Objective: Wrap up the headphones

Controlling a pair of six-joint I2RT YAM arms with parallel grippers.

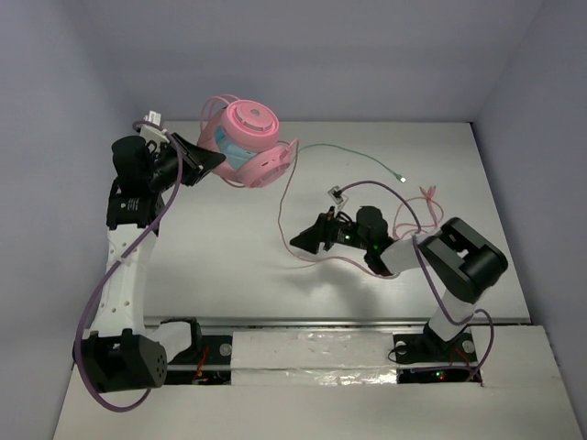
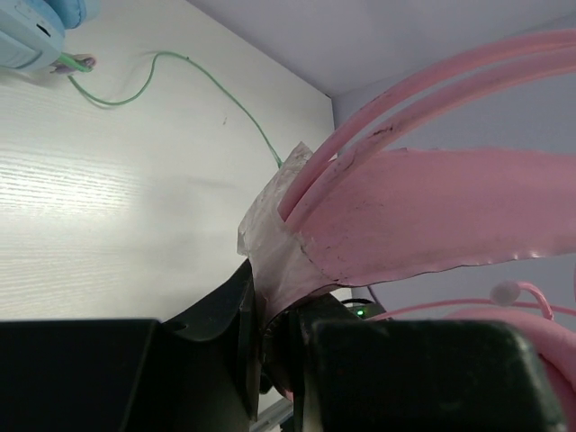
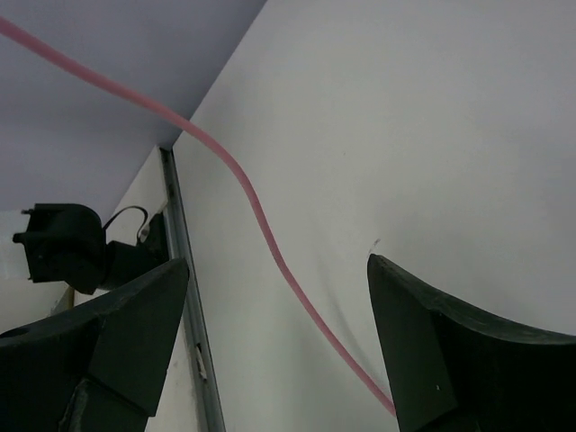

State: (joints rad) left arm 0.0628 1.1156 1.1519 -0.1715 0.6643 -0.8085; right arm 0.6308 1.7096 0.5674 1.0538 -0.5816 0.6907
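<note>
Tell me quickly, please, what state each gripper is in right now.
Left gripper: closed on the headband of the pink over-ear headphones.
Right gripper: open; the thin pink cable passes between its fingers.

No legible text or labels

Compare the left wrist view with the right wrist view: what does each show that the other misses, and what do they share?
Only the left wrist view: the left gripper shut on the headband of the pink headphones, plus their light blue part and green cable. Only the right wrist view: the right gripper open, with the thin pink cable running between its fingers. Both: parts of the pink set, the white table and a pale wall.
</note>
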